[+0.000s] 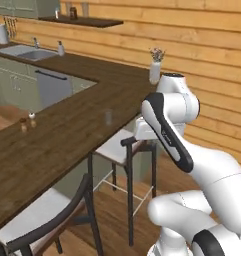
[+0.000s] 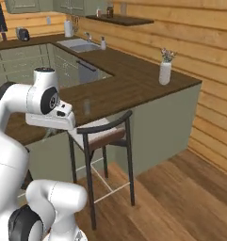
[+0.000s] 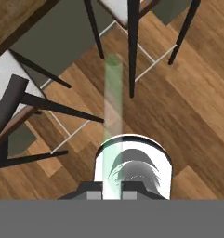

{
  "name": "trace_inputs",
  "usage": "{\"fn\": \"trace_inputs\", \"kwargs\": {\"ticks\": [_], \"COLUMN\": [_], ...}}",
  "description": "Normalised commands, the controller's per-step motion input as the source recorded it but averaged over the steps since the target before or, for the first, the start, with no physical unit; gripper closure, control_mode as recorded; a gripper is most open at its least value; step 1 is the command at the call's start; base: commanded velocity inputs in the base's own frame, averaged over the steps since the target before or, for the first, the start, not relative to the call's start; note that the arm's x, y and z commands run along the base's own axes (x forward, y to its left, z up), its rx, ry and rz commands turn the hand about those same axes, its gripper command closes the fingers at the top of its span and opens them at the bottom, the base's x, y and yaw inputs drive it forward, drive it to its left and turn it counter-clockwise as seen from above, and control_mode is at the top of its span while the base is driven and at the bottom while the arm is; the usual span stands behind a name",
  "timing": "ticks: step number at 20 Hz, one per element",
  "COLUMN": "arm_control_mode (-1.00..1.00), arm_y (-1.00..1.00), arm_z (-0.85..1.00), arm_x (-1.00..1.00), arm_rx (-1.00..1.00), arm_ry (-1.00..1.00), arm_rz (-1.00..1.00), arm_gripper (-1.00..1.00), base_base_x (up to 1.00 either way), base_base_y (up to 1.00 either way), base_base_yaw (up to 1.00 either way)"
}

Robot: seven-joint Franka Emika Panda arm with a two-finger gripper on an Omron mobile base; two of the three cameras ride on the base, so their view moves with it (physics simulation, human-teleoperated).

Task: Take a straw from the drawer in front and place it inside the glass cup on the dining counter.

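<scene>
My gripper [image 3: 112, 194] points down at the wood floor and is shut on the straw [image 3: 112, 107], a thin pale greenish stick that runs out from between the fingertips. My white hand [image 2: 51, 120] hangs just off the edge of the dining counter [image 1: 52, 145], above the floor beside the stools. The glass cup [image 1: 108, 117] stands upright on the dark plank top, a little inboard of the hand; it is also the faint clear tumbler [image 2: 87, 107] in the right base view. The drawer is out of view.
Two black-framed stools [image 1: 117, 147] [image 1: 37, 220] stand under the counter's overhang, their legs [image 3: 132, 51] below and to the side of the hand. Salt and pepper shakers [image 1: 28, 121] sit left of the cup. A white vase [image 2: 165, 71] stands at the counter's far corner, and a sink [image 1: 24, 51] lies beyond.
</scene>
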Motion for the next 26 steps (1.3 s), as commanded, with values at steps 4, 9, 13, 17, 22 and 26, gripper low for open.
{"fn": "trace_inputs", "kwargs": {"ticks": [4, 9, 13, 17, 22, 26], "arm_control_mode": [1.0, 1.0, 1.0, 1.0, 1.0, 1.0], "arm_y": [0.0, 0.0, 0.0, 0.0, 0.0, 0.0], "arm_z": [0.0, 0.0, 0.0, 0.0, 0.0, 0.0], "arm_x": [0.0, 0.0, 0.0, 0.0, 0.0, 0.0], "arm_rx": [0.0, 0.0, 0.0, 0.0, 0.0, 0.0], "arm_ry": [0.0, 0.0, 0.0, 0.0, 0.0, 0.0], "arm_rz": [0.0, 0.0, 0.0, 0.0, 0.0, 0.0], "arm_gripper": [1.0, 1.0, 1.0, 1.0, 1.0, 1.0], "base_base_x": [0.49, 0.38, 0.19, 0.27, 0.44, 0.74], "base_base_y": [-0.68, -0.72, -0.85, -0.87, -0.67, -0.37], "base_base_yaw": [0.62, 0.62, 0.6, 0.58, 0.45, 0.23]}}
